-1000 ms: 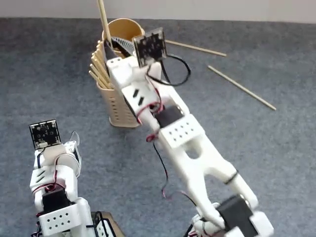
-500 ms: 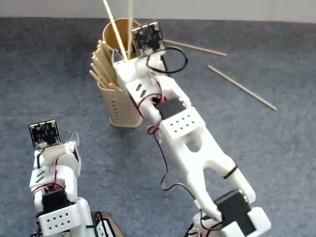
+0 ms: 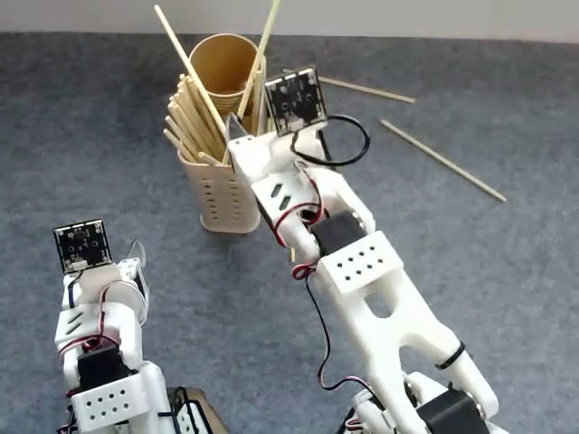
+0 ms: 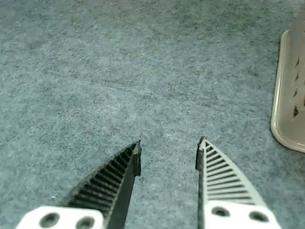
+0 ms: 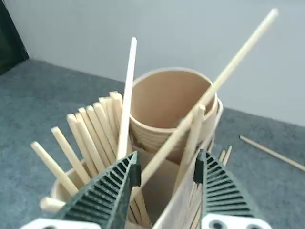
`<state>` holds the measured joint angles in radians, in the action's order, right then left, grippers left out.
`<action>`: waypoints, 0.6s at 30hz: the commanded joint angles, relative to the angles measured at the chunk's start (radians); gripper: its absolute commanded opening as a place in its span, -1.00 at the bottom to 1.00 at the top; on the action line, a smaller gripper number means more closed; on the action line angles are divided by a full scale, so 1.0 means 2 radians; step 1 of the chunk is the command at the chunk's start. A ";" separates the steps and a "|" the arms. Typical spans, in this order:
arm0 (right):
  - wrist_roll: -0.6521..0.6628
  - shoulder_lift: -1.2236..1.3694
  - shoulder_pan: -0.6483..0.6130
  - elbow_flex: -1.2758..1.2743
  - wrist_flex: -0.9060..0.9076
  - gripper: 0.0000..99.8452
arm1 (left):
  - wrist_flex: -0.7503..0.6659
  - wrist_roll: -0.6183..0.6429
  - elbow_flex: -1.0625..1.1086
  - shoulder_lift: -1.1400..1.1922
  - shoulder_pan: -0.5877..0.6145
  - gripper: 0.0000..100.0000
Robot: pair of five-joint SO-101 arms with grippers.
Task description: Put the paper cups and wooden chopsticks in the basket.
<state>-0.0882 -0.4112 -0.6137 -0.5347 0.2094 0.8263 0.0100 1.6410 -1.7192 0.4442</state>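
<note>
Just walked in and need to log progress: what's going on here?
The right gripper hangs open just above the basket, which already holds a paper cup and a bundle of wooden chopsticks, two of them leaning out at angles. Two loose chopsticks lie on the grey table beyond it. The left gripper sits open over the table beside the basket.

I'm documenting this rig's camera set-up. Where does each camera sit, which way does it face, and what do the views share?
High view: fixed above the table, looking down at the basket, left arm and right arm.
Left wrist view: on the left arm, facing down at the table; shows the open left tool.
Right wrist view: on the right arm, facing the paper cup; shows the open right tool.
Shared: all three show the basket.
</note>
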 commanded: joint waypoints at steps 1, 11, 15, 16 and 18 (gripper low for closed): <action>-0.001 -0.009 0.000 -0.019 0.000 -0.62 | -0.008 -0.008 -0.001 -0.005 -0.008 -0.57; 0.031 -0.012 -0.004 -0.097 0.000 -0.62 | -0.008 -0.008 -0.001 -0.005 -0.016 -0.57; 0.045 -0.013 -0.004 -0.044 0.002 -0.62 | -0.007 -0.008 -0.001 -0.005 -0.022 -0.57; 0.045 -0.013 -0.004 -0.029 0.008 -0.62 | -0.007 -0.008 -0.001 -0.005 -0.022 -0.57; 0.045 -0.012 -0.007 0.007 0.037 -0.62 | -0.007 -0.008 -0.001 -0.005 -0.023 -0.57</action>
<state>-0.0100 -0.4173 -0.6137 -0.6252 0.2340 0.8263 0.0100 1.6410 -1.7192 0.4166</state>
